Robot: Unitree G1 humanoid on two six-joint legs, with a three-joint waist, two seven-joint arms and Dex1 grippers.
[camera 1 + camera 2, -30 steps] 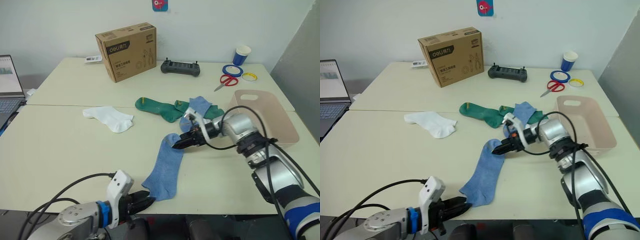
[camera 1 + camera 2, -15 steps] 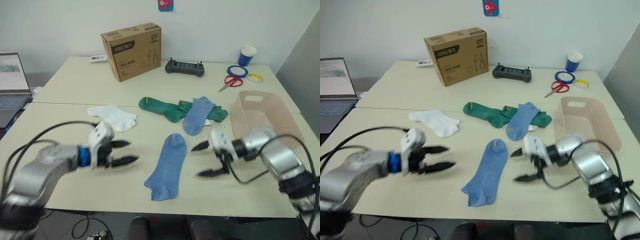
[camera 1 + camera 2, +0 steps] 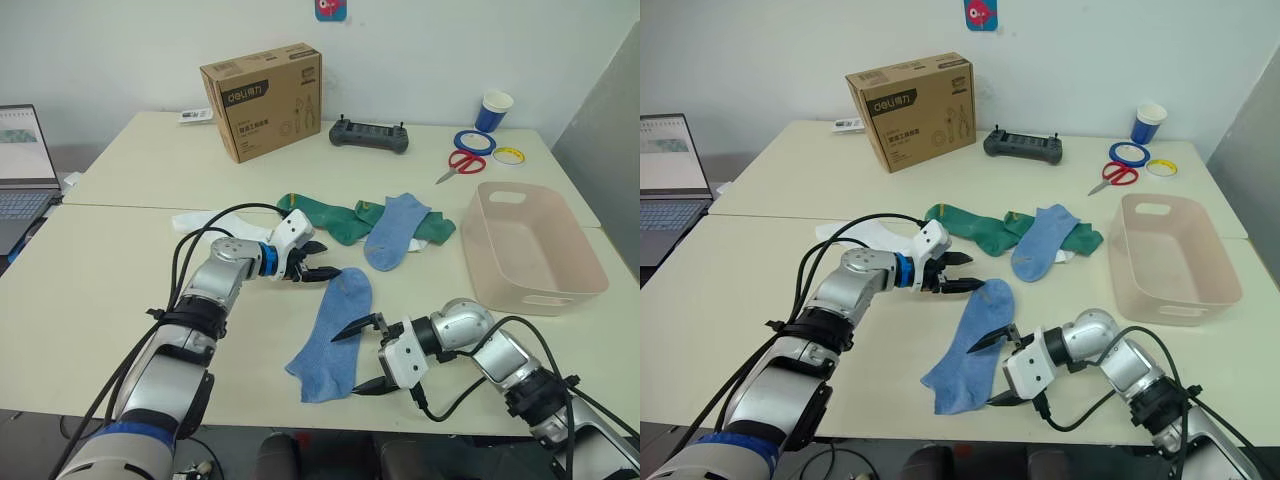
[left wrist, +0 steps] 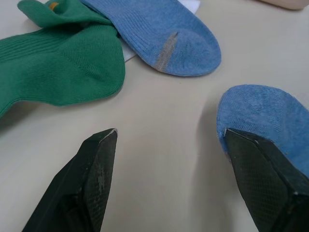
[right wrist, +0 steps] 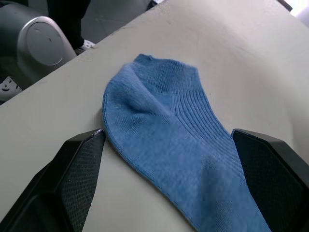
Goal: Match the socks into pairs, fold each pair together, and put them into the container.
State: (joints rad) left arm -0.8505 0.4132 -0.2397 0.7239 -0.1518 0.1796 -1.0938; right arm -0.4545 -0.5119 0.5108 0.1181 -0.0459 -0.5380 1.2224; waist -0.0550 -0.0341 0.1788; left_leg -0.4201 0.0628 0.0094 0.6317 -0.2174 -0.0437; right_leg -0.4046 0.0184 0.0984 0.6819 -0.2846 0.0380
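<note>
Scene: near blue sock lies flat and stretched out on the tabletop, well apart from the pink tub, which stands empty at the robot's right.
Left gripper: spread wide, poised just over the toe end of the near blue sock, one finger at the toe's edge, nothing pinched.
Right gripper: also spread, low beside the cuff end of the same sock, nothing held; in its wrist view the fingers flank the cuff.
Other socks: second blue sock lies beyond the near blue sock, draped over the green socks; a white sock lies behind the left arm and another white edge peeks from under the pile.
Step in hand: likely a two-ended grab of the near blue sock, ahead of pairing it with its mate.
Risk, grip: thin knit lying flat on the tabletop may slide from under closing fingers, leaving a gripper shut on nothing.
Risk, pile: the second blue sock overlaps the green socks, so lifting it could drag a green sock along and mix the pairs.
Risk, timing: uneven pulls at toe and cuff could bunch the sock and spoil the fold.
</note>
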